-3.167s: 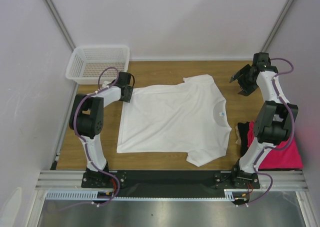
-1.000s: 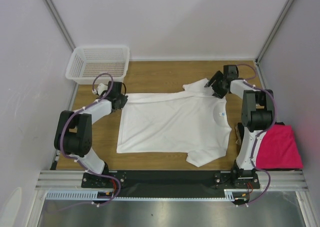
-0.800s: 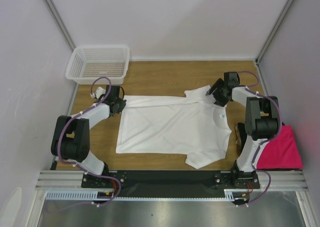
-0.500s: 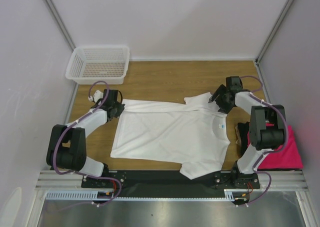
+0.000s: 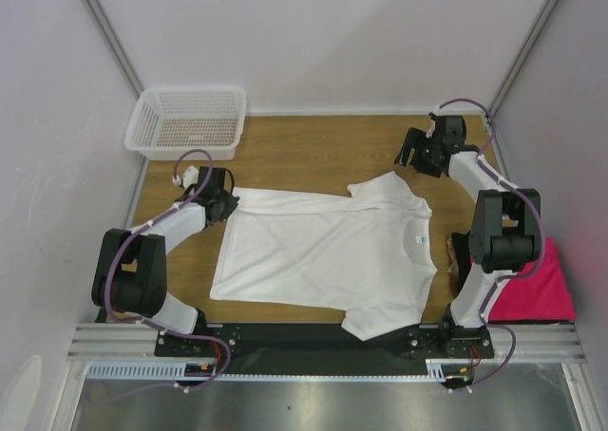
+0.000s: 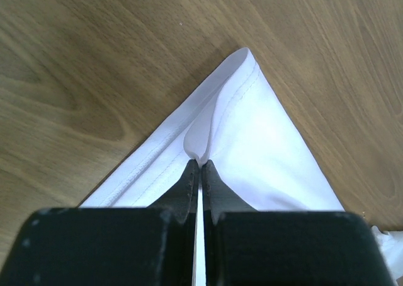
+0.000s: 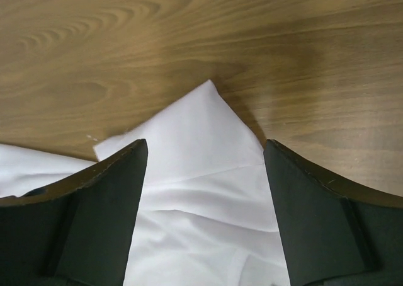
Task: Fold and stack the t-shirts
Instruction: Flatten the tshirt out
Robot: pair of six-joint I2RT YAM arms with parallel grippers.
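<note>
The white t-shirt (image 5: pixel 323 251) lies spread flat across the table, its small blue-white tag (image 5: pixel 419 242) at the collar on the right. My left gripper (image 5: pixel 226 203) is shut on a pinch of cloth at the shirt's far left hem corner (image 6: pixel 252 128); in the left wrist view the left gripper (image 6: pixel 200 164) has its jaws pressed together on a small fold. My right gripper (image 5: pixel 416 154) hangs open past the far sleeve; the wrist view shows the right gripper (image 7: pixel 204 150) over the sleeve tip (image 7: pixel 195 191), gripping nothing. A magenta-pink t-shirt (image 5: pixel 537 284) lies folded at the right. A black t-shirt (image 5: pixel 460 252) is partly hidden by the right arm.
A white mesh basket (image 5: pixel 185 120) stands at the far left corner. Bare wooden table (image 5: pixel 313 151) runs along the far side between basket and right gripper. Walls enclose the left, far and right sides.
The white shirt slid toward the near edge. My right gripper let go of the far sleeve and drew back toward the far side. The left gripper has closed on its corner.
</note>
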